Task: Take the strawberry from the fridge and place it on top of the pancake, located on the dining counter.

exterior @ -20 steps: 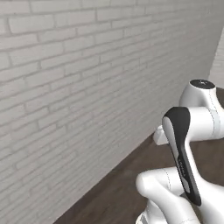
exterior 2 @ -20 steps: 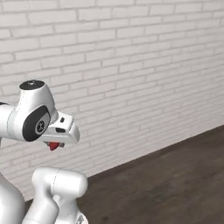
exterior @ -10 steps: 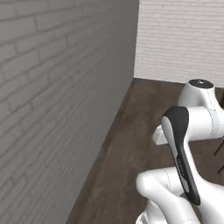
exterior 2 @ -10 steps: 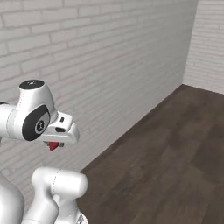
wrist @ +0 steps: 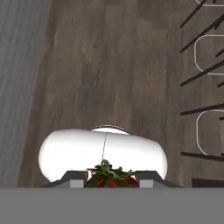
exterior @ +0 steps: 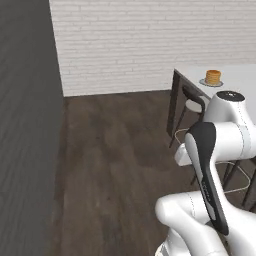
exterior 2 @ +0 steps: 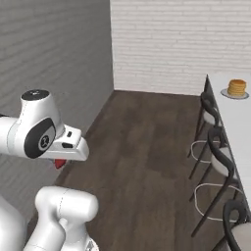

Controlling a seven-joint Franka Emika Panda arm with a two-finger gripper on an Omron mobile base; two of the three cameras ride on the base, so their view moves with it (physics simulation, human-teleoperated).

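Note:
A red strawberry [wrist: 108,176] with green leaves sits between the two dark fingertips [wrist: 74,178] of my gripper [wrist: 109,179], which is shut on it. In the right base view the strawberry [exterior 2: 60,163] peeks out red under the white hand, held high over the wooden floor. The pancake [exterior: 213,76] is a golden stack on a grey plate on the white dining counter [exterior: 240,85] at the far right; it appears again as the pancake [exterior 2: 237,87] on the dining counter [exterior 2: 239,120]. The fridge is out of view.
Dark stools [exterior 2: 211,115] with thin legs line the counter's near side, one stool [exterior: 193,104] close to its corner. A grey wall [exterior: 25,125] runs along the left and a white brick wall [exterior 2: 162,44] stands at the back. Dark wooden floor [exterior: 120,150] lies open between.
The whole picture has swung as the base turned: the close brick wall gave way to the floor, stools, counter and pancake. The arm keeps its pose, strawberry still gripped.

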